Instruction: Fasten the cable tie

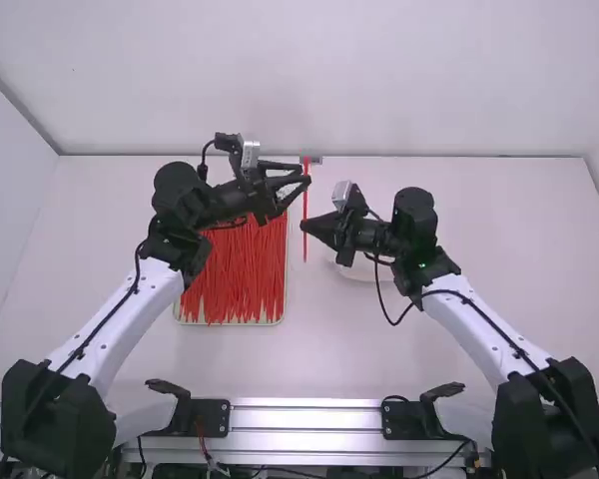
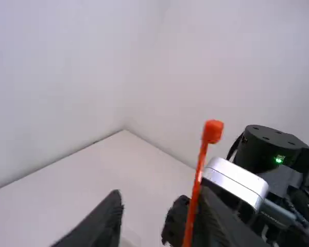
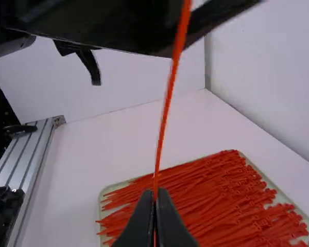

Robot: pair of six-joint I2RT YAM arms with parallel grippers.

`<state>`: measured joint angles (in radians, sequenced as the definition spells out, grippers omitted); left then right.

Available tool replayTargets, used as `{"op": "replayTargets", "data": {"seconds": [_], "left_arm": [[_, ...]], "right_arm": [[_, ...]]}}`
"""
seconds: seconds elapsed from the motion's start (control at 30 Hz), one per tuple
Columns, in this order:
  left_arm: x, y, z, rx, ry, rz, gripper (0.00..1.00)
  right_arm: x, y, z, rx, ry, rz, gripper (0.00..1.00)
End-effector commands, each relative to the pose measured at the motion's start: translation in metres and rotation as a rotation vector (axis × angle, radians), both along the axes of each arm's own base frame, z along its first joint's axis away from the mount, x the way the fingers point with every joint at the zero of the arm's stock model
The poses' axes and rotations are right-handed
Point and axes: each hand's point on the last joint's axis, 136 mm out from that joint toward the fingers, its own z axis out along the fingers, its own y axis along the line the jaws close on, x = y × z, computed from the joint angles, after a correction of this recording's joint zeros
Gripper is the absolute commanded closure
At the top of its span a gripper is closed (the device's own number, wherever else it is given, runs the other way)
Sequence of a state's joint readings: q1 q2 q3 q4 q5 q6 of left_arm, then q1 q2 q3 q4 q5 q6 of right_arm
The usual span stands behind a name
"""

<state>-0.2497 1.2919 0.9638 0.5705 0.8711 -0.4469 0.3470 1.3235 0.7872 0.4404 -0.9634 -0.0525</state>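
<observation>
The cable tie [image 1: 305, 200] is a thin red strap held upright in the air above the table [image 1: 499, 230], between the two arms, with its small square head [image 2: 212, 130] at the upper end and the strap running straight down from it. The right gripper [image 1: 305, 228] has its fingers pressed together on the strap's lower part; the right wrist view shows the red line rising out of the closed tips [image 3: 155, 211]. The left gripper [image 1: 298, 185] is at the tie's upper part, its fingers spread with bare table showing between them [image 2: 147, 201], and the strap [image 2: 198, 175] runs just beside one finger (whether it touches that finger I cannot tell). Below and to the left of the held tie, a shallow pale tray [image 1: 230, 321] lies flat on the table under the left arm, piled with many loose ties [image 1: 242, 269] of the same red, lying roughly side by side [image 3: 211, 195]
</observation>
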Motion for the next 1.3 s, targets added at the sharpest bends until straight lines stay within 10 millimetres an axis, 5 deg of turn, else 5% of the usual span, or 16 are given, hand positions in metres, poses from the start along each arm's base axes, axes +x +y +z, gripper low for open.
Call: {"op": "replayTargets", "data": {"seconds": [0.0, 0.07, 0.17, 0.43, 0.73, 1.27], "left_arm": [[-0.017, 0.007, 0.010, 0.018, -0.073, -0.066, 0.46], [-0.017, 0.014, 0.009, 0.035, -0.098, -0.076, 0.31], [-0.017, 0.030, 0.008, 0.058, -0.115, -0.089, 0.27], [-0.032, 0.043, 0.011, 0.122, -0.278, -0.243, 0.28], [-0.019, 0.026, 0.015, 0.118, -0.263, -0.358, 0.35], [-0.022, -0.008, 0.028, 0.109, -0.297, -0.482, 0.44]], "right_arm": [[0.007, -0.011, 0.016, 0.015, -0.029, -0.022, 1.00], [0.004, -0.016, 0.016, 0.022, -0.016, 0.008, 1.00], [0.003, -0.026, 0.016, 0.029, -0.004, 0.029, 1.00], [0.006, -0.032, 0.014, 0.028, 0.017, 0.018, 1.00], [-0.009, -0.012, 0.013, 0.024, 0.014, 0.075, 1.00], [-0.010, -0.011, 0.013, 0.024, 0.013, 0.080, 1.00]]}}
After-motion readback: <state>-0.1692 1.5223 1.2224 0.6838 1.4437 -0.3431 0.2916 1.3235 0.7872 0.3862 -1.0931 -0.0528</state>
